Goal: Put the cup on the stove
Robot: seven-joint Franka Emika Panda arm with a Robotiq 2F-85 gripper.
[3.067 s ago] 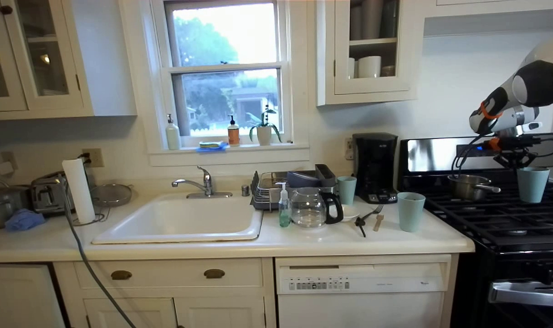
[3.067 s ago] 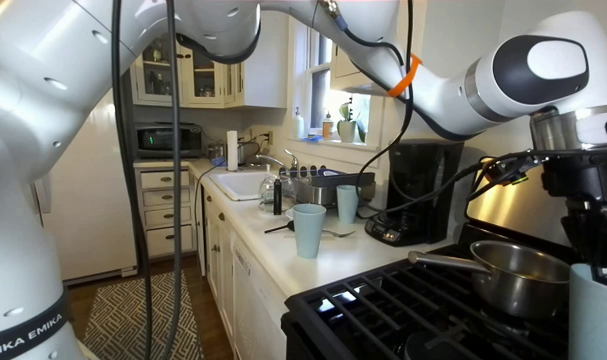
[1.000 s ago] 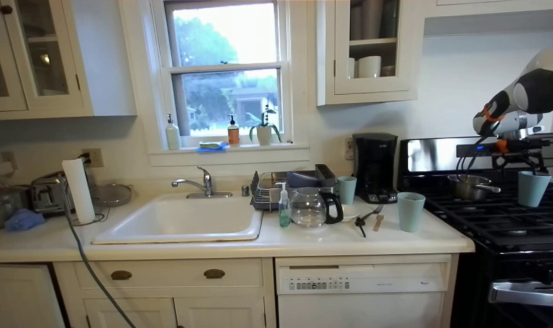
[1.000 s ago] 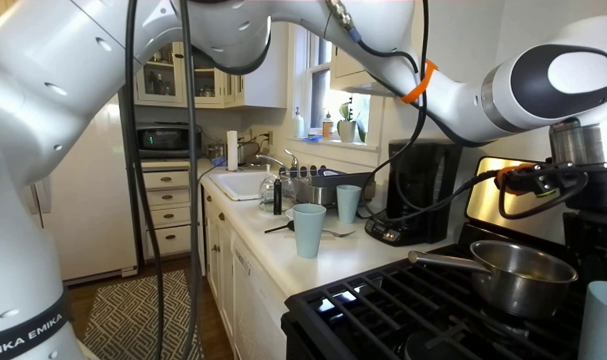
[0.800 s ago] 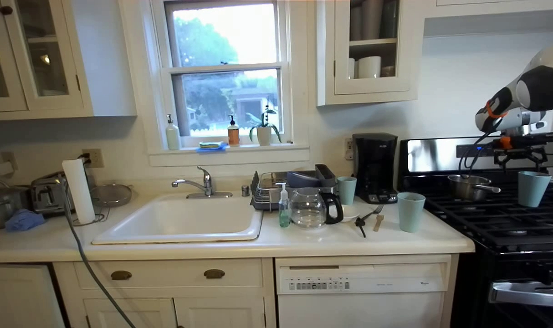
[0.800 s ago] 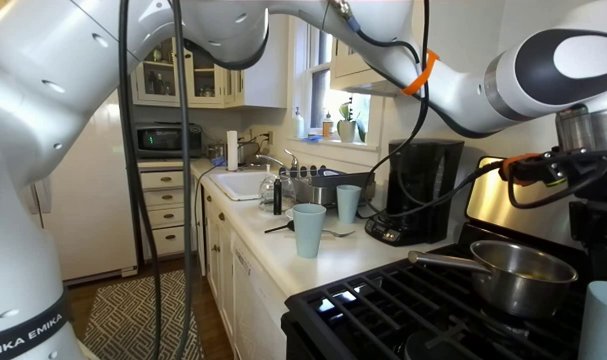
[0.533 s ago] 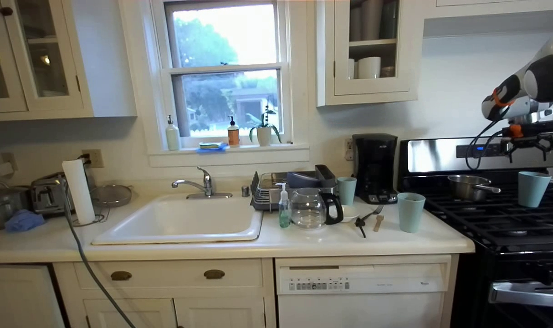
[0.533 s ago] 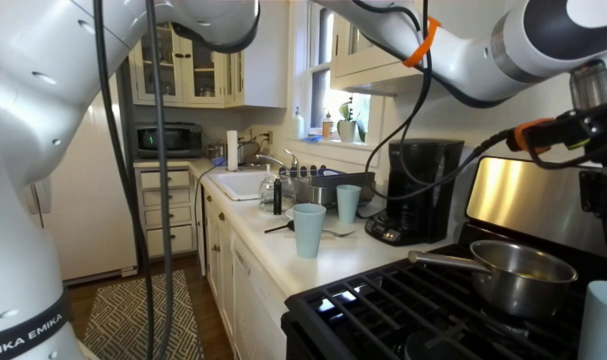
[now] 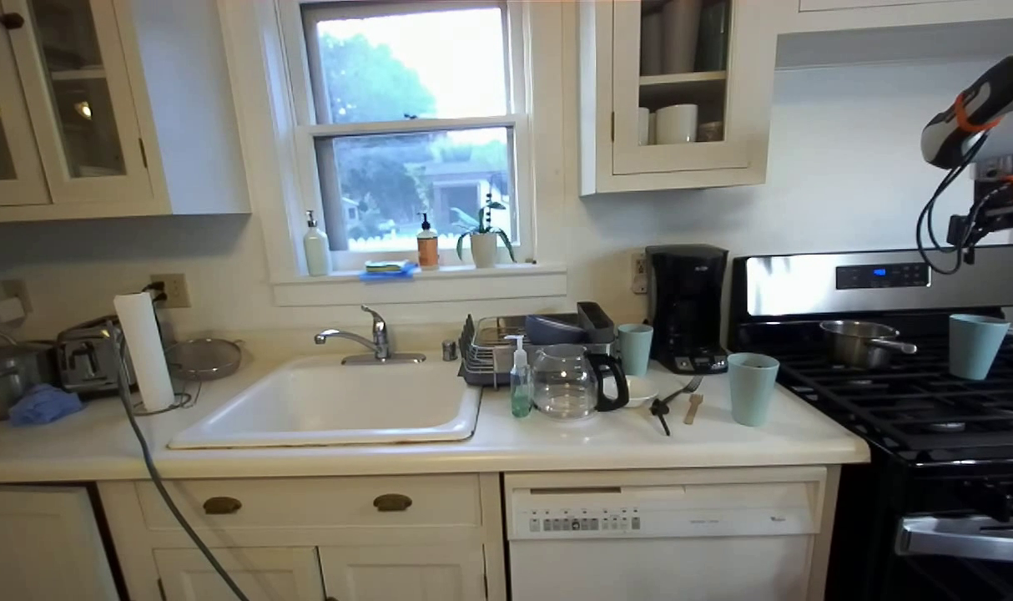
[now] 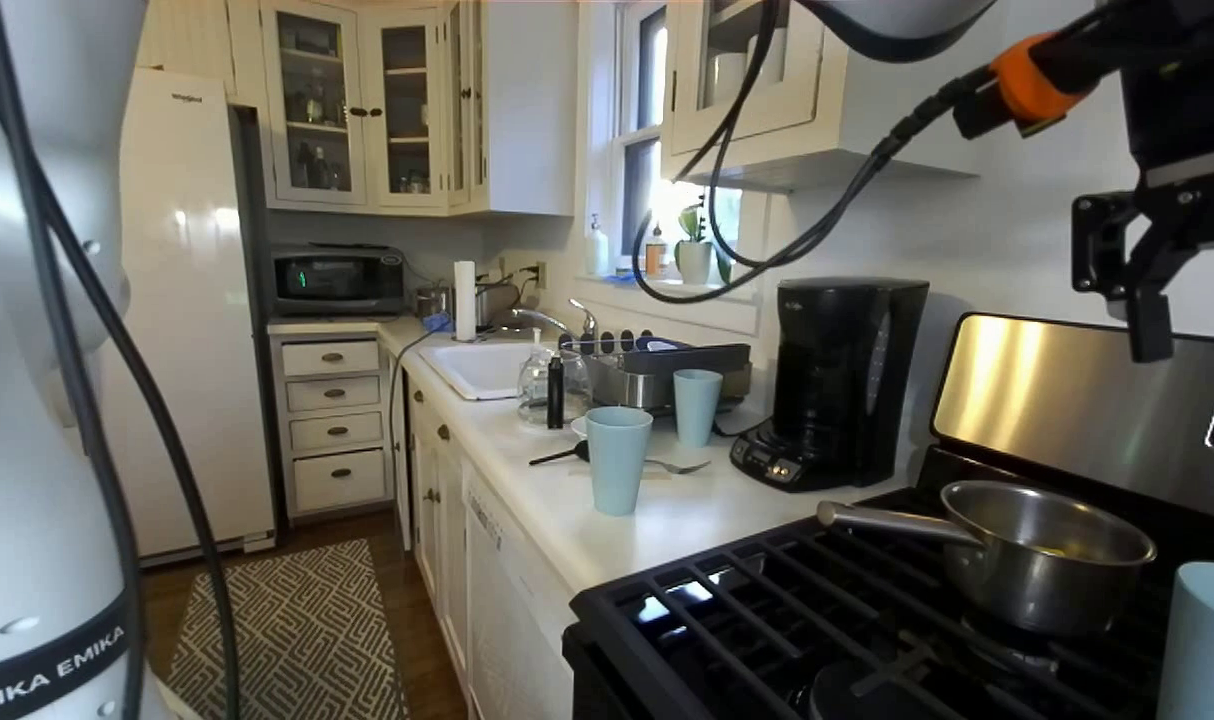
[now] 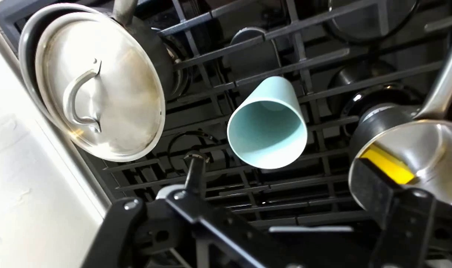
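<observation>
Gripper (image 11: 283, 168) lifted off cup (image 11: 269, 124); yellow piece (image 11: 391, 166) in saucepan (image 10: 1032, 590)

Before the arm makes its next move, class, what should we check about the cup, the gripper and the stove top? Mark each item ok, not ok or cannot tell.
1. Cup on the stove: ok, standing there mouth up.
2. Gripper open: ok, spread wide and holding nothing.
3. Gripper clear of the cup: ok, raised above it in an exterior view.
4. Cup apart from the saucepan and the lidded pan: ok, gaps show in the wrist view.
5. Whole gripper visible from outside: not ok, the picture edge cuts it off in both exterior views.
6. Burners off: cannot tell; no flame shows, but the settings cannot be read.
</observation>
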